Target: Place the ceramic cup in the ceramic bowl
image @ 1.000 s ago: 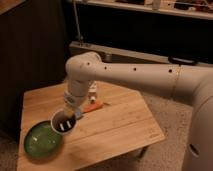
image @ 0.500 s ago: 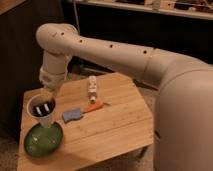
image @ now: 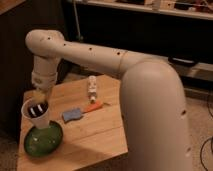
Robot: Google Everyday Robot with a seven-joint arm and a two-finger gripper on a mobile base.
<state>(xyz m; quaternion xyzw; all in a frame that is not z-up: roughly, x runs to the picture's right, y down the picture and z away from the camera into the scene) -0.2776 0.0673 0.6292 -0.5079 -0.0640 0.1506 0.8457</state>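
The ceramic cup (image: 36, 113) is pale cream outside and dark inside with small white marks. It hangs at the back left of the ceramic bowl (image: 45, 141), a wide glossy green dish at the table's front left corner. The cup's base is just over or touching the bowl's far rim; I cannot tell which. My gripper (image: 39, 102) comes down from the white arm into the cup's mouth and is shut on the cup's rim. Its fingertips are hidden inside the cup.
The wooden table (image: 100, 137) also holds a small white bottle (image: 92, 86) at the back, a blue sponge (image: 72, 114) in the middle and an orange object (image: 93, 106) beside it. The big white arm (image: 145, 90) crosses above the table's right side.
The gripper carried the cup up and left from beside the bowl's back-right rim, then lowered it slightly toward the bowl's back-left rim. The bottle, sponge and orange object stayed put.
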